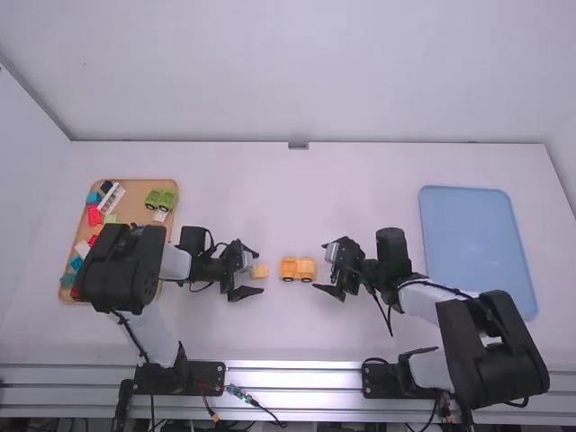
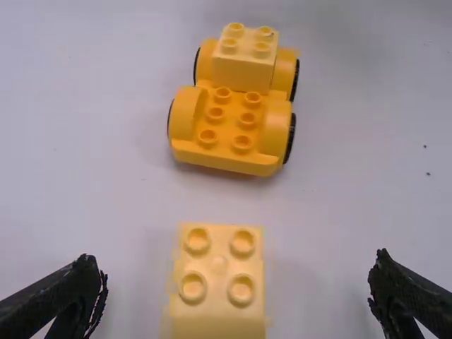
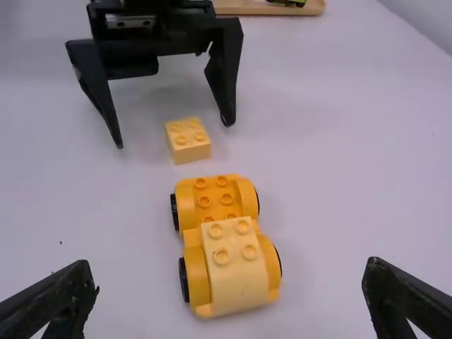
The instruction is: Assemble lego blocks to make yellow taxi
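Step in hand, as judged: adding blocks to the wheeled base. The orange-yellow wheeled base stood on its wheels on the table, between the two grippers. One pale yellow block sat on its half nearer the right gripper; the half facing the left arm had bare studs. A second, loose block lay studs up on the table, apart from the base and between the spread fingers of the left gripper, touching neither. The right gripper's fingers were also apart, nothing held, just beside the base. Assembly judged partly done, with the loose block the likely next part. Next move called for: left fingers lowered if needed and closed on the block's sides, a straight lift, then a carry to the base, studs lined up before pressing down. The right gripper could brace the base, since wheels might roll under a sideways push. Risk noted: an off-centre grip could twist the block and spoil the stud fit. Other parts lay in the wooden tray beyond the left arm.
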{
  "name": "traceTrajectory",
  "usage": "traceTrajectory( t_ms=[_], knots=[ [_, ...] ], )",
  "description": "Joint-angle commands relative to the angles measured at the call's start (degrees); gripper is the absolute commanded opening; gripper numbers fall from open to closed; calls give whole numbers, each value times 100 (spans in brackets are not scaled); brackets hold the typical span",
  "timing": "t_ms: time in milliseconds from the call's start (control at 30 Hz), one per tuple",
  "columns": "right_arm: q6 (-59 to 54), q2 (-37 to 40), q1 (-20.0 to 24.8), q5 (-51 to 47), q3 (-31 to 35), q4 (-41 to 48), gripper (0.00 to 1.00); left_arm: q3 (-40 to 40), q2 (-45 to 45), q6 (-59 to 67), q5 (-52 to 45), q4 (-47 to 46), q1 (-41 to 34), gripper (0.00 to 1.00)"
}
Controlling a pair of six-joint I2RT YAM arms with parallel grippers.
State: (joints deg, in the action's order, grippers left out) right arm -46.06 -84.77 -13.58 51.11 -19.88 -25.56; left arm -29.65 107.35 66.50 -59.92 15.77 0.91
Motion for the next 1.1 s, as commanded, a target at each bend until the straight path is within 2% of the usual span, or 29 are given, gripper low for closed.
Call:
traceTrajectory(
  t_ms=[0, 200, 267, 333, 467, 533, 767, 800, 833, 867, 1067],
  knots=[
    [-107, -337, 55, 219, -122, 22, 99, -136, 114, 85, -74, -2, 4, 96],
    [-195, -984, 179, 638, -459, 26, 99, -258, 295, 83, -63, -26, -61, 79],
    [-195, -1086, 199, 636, -511, 26, 99, -271, 319, 83, -66, -31, -59, 77],
    [-195, -1248, 197, 636, -590, 26, 99, -254, 319, 83, -66, -26, -59, 64],
    [-195, -1423, 199, 634, -671, 28, 99, -256, 319, 83, -66, -50, -59, 57],
    [-197, -1499, 199, 640, -684, 20, 99, -254, 319, 79, -57, -52, -59, 47],
    [-236, -1510, 199, 603, -673, 33, 99, -258, 319, 83, 251, -199, -59, 38],
    [-240, -1510, 199, 584, -673, 48, 99, -258, 319, 81, 260, -205, -61, 33],
    [-238, -1510, 199, 588, -673, 52, 99, -256, 319, 83, 249, -214, -59, 21],
    [-238, -1510, 199, 590, -673, 52, 99, -256, 319, 76, 238, -201, -59, 17],
    [-404, -1615, 127, 590, -678, 68, 99, -278, 315, -463, 238, 111, -66, 11]
  ],
)
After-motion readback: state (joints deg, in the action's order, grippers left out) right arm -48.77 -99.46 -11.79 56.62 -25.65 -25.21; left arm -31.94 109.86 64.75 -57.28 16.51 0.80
